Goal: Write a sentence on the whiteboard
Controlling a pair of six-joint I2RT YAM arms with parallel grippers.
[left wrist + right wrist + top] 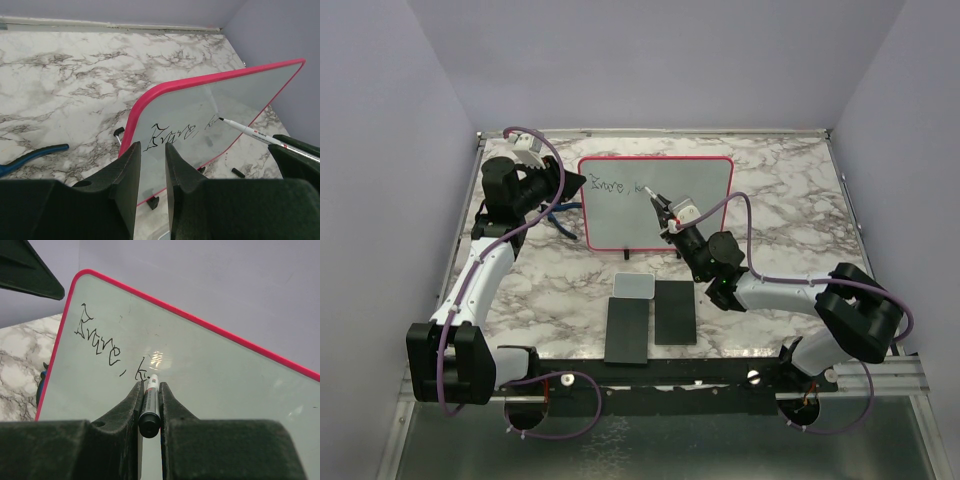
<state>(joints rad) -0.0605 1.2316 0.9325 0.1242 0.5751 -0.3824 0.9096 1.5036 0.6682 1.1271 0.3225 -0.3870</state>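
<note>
The whiteboard (695,215) stands upright at the middle back of the marble table, its rim red-pink. The sentence (620,187) is a short run of dark handwriting at the upper left of the whiteboard (225,385); the sentence (100,342) ends just left of the pen tip. My right gripper (150,386) is shut on a white marker (151,402), whose tip touches the board. The marker (250,131) comes in from the right. My left gripper (152,146) sits at the whiteboard's (225,95) left rim, jaws narrowly apart and holding nothing. From above, the left gripper (574,184) is close to that rim.
A small grey-white pad (634,286) and two black slabs (626,330) (674,312) lie in front of the board. A blue-handled object (30,156) lies on the table left of the board. Black board feet (152,202) rest on the marble. Lilac walls enclose the table.
</note>
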